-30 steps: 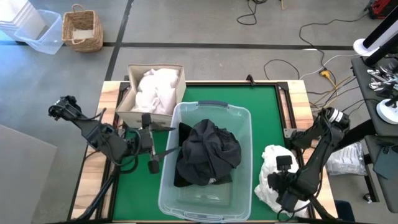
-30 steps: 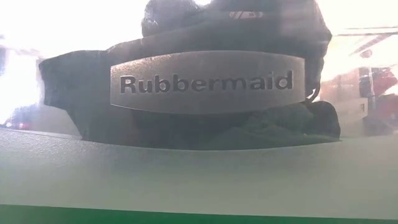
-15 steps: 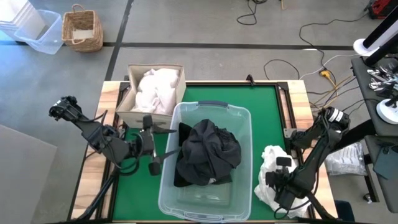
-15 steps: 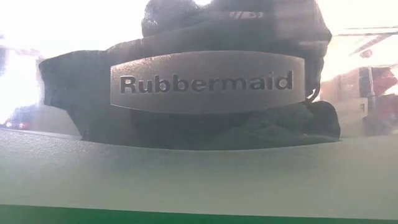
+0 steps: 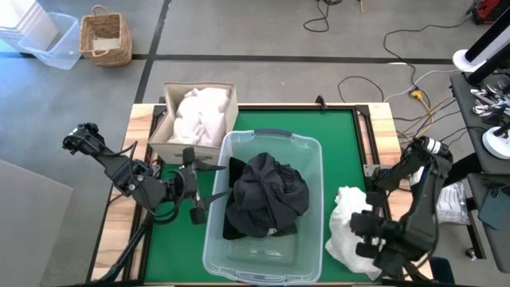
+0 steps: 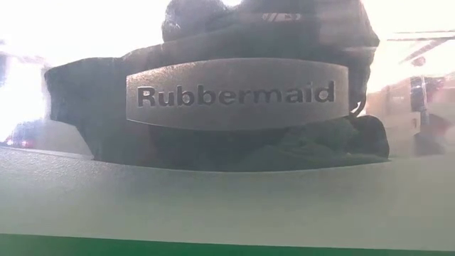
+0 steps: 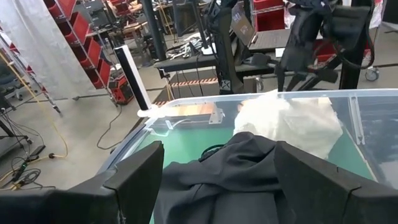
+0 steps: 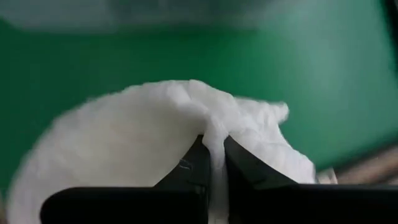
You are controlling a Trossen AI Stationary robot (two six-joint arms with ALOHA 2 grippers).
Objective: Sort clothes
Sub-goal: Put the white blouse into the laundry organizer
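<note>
A white garment point(image 5: 344, 231) lies bunched on the green mat at the table's right; my right gripper point(image 8: 213, 149) is shut on it from above point(image 5: 362, 237). Dark clothes point(image 5: 265, 195) fill the clear tub point(image 5: 275, 139) in the middle and show behind its labelled wall point(image 6: 234, 94) in the low view. White clothes point(image 5: 199, 115) lie in the beige box point(image 5: 167, 139) at the far left. My left gripper point(image 5: 205, 183) waits open at the tub's left wall, and its fingers point(image 7: 140, 177) frame the dark clothes point(image 7: 249, 168). My right gripper pinches a raised ridge of the white garment point(image 8: 214, 134) between its two fingers. The fingers come steeply from above. The fabric rises to a peak at the fingers and spreads out below them; how many layers are caught I cannot tell. Its lower part lies on the mat point(image 5: 339, 251).
The tub takes up the mat's middle, with green mat point(image 5: 179, 239) bare to its near left. Cables and a stand with gear point(image 5: 486, 96) lie beyond the table's right edge. A wicker basket point(image 5: 103, 36) and a plastic bin point(image 5: 49, 40) stand on the floor far left.
My right gripper has shut on the top of the white garment, then risen while rolling at the wrist and shifting a little toward the table's far side. The pinched part of the garment is drawn up into a peak; the rest stays on the mat.
</note>
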